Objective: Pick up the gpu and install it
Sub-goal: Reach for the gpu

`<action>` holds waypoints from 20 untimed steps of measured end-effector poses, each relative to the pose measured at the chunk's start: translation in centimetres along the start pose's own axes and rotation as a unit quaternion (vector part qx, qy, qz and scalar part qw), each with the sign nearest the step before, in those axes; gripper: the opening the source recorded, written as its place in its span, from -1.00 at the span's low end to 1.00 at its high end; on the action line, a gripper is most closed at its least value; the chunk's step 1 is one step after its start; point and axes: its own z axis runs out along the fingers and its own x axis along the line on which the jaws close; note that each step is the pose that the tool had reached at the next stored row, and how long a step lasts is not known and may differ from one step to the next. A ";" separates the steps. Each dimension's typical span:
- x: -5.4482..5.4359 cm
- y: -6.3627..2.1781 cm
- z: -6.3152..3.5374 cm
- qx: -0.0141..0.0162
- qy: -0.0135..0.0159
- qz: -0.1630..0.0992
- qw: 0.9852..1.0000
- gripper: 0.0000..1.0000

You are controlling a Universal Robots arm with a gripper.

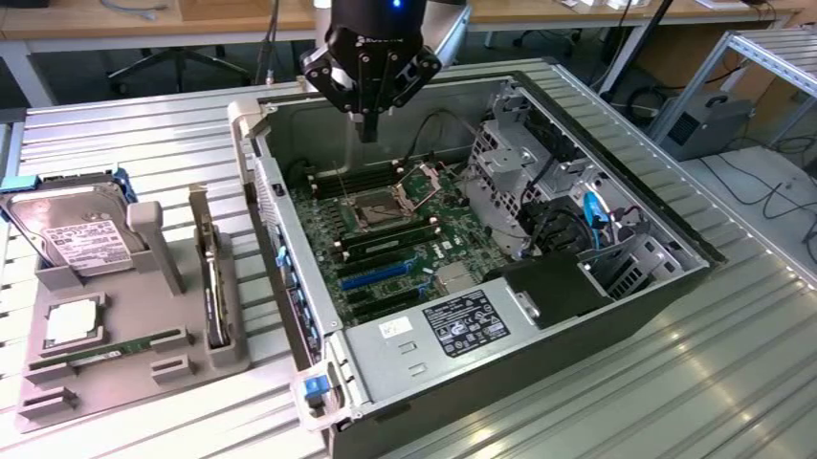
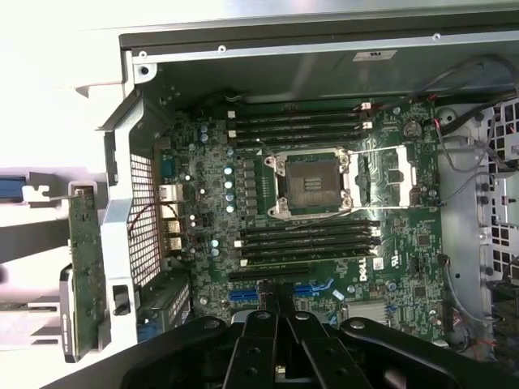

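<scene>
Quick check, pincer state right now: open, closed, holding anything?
Pincer: closed, holding nothing, above the open computer case; the gpu stands in the grey rack outside it.

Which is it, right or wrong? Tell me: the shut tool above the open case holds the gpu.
Wrong. The shut tool above the open case holds nothing; the exterior view shows the gpu standing in the grey holder.

Gripper (image 1: 367, 137) (fingers (image 1: 366, 122) together) hangs over the open computer case (image 1: 383, 356).
</scene>
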 end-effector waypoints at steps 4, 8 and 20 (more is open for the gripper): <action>0.3 -0.02 -0.01 0.000 0.000 0.000 1.000 -0.79; 0.4 -0.03 -0.01 0.000 0.000 0.000 1.000 -0.79; 0.9 -0.06 -0.02 0.000 0.000 0.000 1.000 -0.79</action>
